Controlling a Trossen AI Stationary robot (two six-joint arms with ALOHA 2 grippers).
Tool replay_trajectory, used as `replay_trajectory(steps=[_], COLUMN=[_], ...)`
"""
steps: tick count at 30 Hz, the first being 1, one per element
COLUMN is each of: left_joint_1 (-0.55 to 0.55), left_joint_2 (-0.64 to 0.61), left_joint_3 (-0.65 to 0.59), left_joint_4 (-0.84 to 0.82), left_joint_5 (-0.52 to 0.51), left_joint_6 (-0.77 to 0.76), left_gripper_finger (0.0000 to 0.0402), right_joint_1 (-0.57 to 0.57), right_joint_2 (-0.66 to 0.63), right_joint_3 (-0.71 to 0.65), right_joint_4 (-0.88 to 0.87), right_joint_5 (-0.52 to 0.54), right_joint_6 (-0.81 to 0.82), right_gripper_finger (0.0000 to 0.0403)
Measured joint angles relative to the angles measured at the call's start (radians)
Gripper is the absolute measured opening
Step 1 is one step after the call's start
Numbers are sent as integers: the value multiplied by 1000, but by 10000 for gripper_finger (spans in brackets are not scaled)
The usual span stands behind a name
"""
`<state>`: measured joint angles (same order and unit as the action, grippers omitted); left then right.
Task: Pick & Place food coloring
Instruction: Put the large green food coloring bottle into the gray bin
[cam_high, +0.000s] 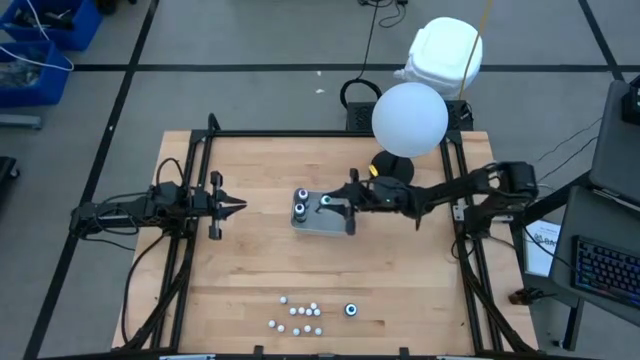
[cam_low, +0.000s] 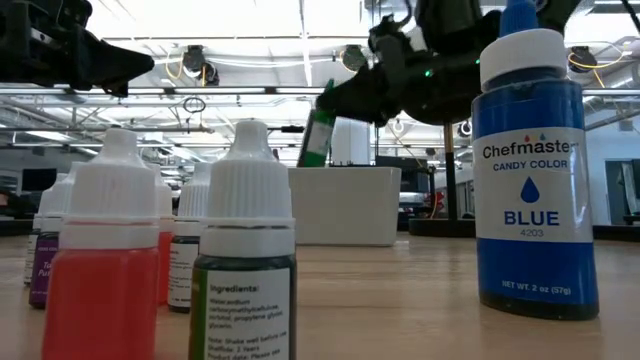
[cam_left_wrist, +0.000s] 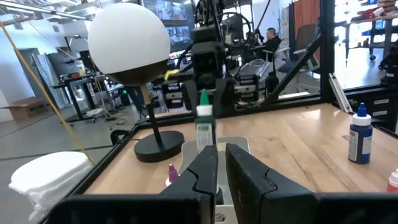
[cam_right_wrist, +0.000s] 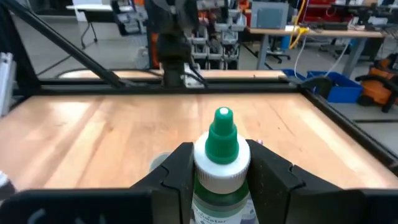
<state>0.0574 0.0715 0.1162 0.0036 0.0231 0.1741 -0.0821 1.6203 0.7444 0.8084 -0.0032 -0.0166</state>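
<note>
A grey tray (cam_high: 335, 225) sits mid-table with two dark bottles (cam_high: 300, 203) standing at its left end. My right gripper (cam_high: 332, 203) reaches over the tray and is shut on a green food coloring bottle (cam_right_wrist: 222, 149), which hangs above the tray's wall (cam_low: 345, 205) in the low view. A blue bottle (cam_high: 351, 310) and several tiny white-capped bottles (cam_high: 298, 316) stand near the table's front edge. My left gripper (cam_high: 238, 208) waits shut and empty to the left of the tray. My right gripper pinches the green bottle by its body just under the white collar (cam_right_wrist: 219, 175), one finger (cam_right_wrist: 177, 171) on each side. The fingers come about level from the table's right side. The bottle (cam_low: 319, 132) is lifted clear of the tray, cap up, slightly tilted.
A lamp with a white globe (cam_high: 410, 118) on a black base (cam_high: 392, 166) stands just behind the tray. Black frame rails (cam_high: 190, 215) run along the table's left and right sides. The blue bottle (cam_low: 530, 170) and small dropper bottles (cam_low: 240, 260) stand close to the low camera.
</note>
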Motion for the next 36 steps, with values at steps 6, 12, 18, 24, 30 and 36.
replay_trajectory(steps=[6,12,18,24,30,36], left_joint_1=[0,0,0,0,0,0], left_joint_2=[0,0,0,0,0,0], left_joint_3=[0,0,0,0,0,0], left_joint_4=[0,-1,0,2,6,8], left_joint_5=[0,0,0,0,0,0], left_joint_6=[0,0,0,7,27,27], left_gripper_finger=[42,42,42,42,42,42], right_joint_1=[-17,-41,-67,-74,-74,-74], right_joint_2=[81,116,161,180,180,201], right_joint_3=[74,97,98,98,114,145], right_joint_4=[-59,-89,-78,-74,-92,-126], right_joint_5=[0,2,2,2,2,3], right_joint_6=[5,31,42,51,51,51], right_gripper_finger=[106,106,106,106,106,106])
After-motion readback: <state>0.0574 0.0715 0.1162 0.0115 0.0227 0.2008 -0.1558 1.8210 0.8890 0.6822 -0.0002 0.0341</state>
